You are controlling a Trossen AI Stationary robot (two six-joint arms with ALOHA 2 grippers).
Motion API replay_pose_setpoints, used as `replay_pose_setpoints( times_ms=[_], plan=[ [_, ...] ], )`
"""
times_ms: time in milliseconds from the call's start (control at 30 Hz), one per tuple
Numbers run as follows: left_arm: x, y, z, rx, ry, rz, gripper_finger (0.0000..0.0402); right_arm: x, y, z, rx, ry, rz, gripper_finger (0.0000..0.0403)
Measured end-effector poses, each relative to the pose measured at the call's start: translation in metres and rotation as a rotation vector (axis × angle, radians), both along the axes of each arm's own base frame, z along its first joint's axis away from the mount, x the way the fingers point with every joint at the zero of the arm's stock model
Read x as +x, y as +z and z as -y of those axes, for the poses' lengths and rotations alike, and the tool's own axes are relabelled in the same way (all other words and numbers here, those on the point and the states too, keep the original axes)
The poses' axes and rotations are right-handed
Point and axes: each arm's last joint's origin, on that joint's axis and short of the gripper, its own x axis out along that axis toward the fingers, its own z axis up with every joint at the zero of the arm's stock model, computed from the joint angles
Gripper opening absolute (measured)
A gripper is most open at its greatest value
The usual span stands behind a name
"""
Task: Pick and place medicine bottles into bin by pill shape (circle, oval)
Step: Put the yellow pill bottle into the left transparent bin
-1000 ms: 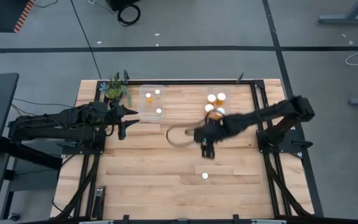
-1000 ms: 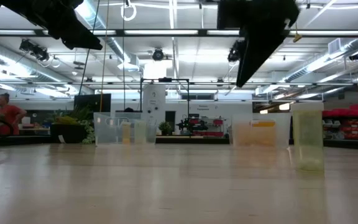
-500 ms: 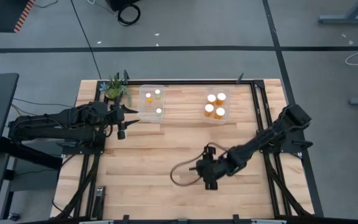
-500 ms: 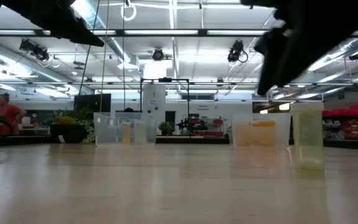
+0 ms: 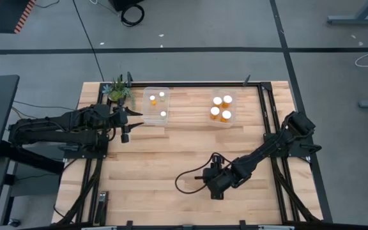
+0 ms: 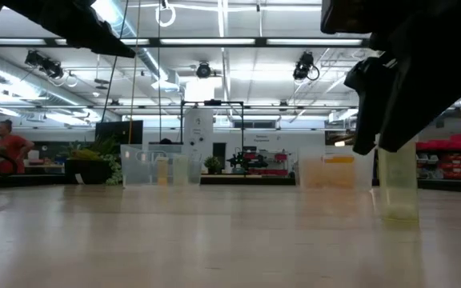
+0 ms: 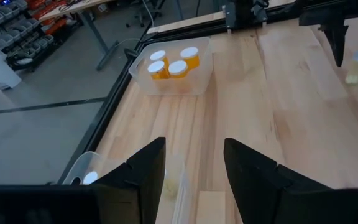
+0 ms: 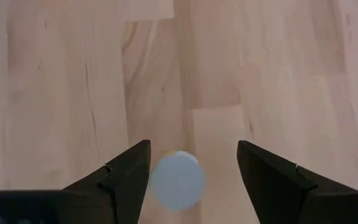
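A pale wooden counter (image 5: 152, 166) fills the middle of the high view. Low and right of centre, the right end effector (image 8: 191, 163) hangs over a lone white-capped bottle (image 8: 178, 180), fingers spread wide to either side (touching nothing). At upper left the left end effector (image 7: 194, 163) waits, open and empty, beside one clear bin (image 5: 147, 112); four bottles (image 5: 221, 108) stand in the other bin (image 5: 231, 121), upper right.

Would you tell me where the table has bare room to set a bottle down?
Bare wood between the two bins, and the near left side. Crowded where the right gripper hangs over the lone bottle, and by the left gripper.
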Motion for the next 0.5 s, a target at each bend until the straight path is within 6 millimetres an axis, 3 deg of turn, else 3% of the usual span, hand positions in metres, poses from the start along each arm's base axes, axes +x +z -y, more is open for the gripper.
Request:
replay_pose_setpoints(
  times_ms=[200, 500],
  plan=[
    [0.0000, -0.0001, 0.0000, -0.001, 0.000, 0.000, 0.0172, -0.0043, -0.0001, -0.0069, 0.014, 0.011, -0.004, 0.0240],
    [0.0000, -0.0001, 0.0000, -0.001, 0.000, 0.000, 0.0172, -0.0055, -0.0007, -0.0064, 0.008, 0.027, -0.022, 0.0161]
  ],
)
